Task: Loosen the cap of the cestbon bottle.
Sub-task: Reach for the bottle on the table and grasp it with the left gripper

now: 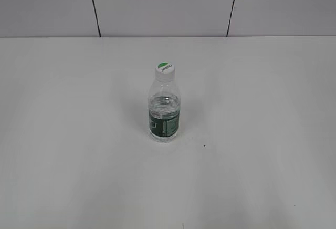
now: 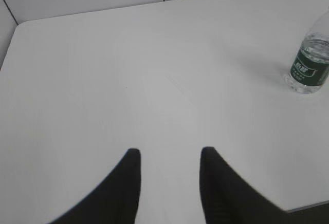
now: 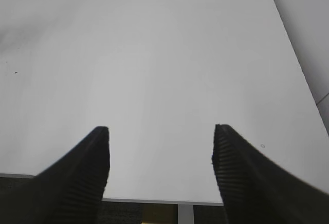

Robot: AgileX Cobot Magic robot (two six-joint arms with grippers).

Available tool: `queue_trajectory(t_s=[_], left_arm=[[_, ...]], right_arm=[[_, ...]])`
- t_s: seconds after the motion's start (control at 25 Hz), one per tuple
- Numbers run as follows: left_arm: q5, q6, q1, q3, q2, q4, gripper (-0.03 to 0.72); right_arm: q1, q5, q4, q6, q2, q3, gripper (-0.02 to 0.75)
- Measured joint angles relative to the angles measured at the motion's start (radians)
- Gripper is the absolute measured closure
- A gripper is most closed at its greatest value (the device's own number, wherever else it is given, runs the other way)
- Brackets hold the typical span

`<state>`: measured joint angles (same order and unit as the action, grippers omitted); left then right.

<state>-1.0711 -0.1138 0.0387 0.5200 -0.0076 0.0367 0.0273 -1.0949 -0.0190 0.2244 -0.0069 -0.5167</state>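
The cestbon bottle (image 1: 164,112) stands upright in the middle of the white table (image 1: 68,134), clear with a dark green label band. Its white cap (image 1: 165,69) with a green patch sits on the neck. The bottle's lower part also shows at the right edge of the left wrist view (image 2: 311,62); the cap is cut off there. My left gripper (image 2: 169,154) is open and empty above the table's near edge, far left of the bottle. My right gripper (image 3: 160,131) is open and empty over the table's near edge; the bottle is out of that view. Neither gripper shows in the exterior view.
A grey panelled wall (image 1: 157,3) rises behind the table's far edge. A small dark speck (image 1: 204,145) lies on the table right of the bottle. The table's left edge (image 2: 7,54) and front edge (image 3: 154,201) show in the wrist views.
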Motion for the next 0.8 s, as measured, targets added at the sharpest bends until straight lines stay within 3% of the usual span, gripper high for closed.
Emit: queue_trajectory(t_s=[0.8], left_arm=[[0.000,0.000,0.000,0.000,0.000,0.000,0.445]], right_arm=[[0.000,0.000,0.000,0.000,0.000,0.000,0.253]])
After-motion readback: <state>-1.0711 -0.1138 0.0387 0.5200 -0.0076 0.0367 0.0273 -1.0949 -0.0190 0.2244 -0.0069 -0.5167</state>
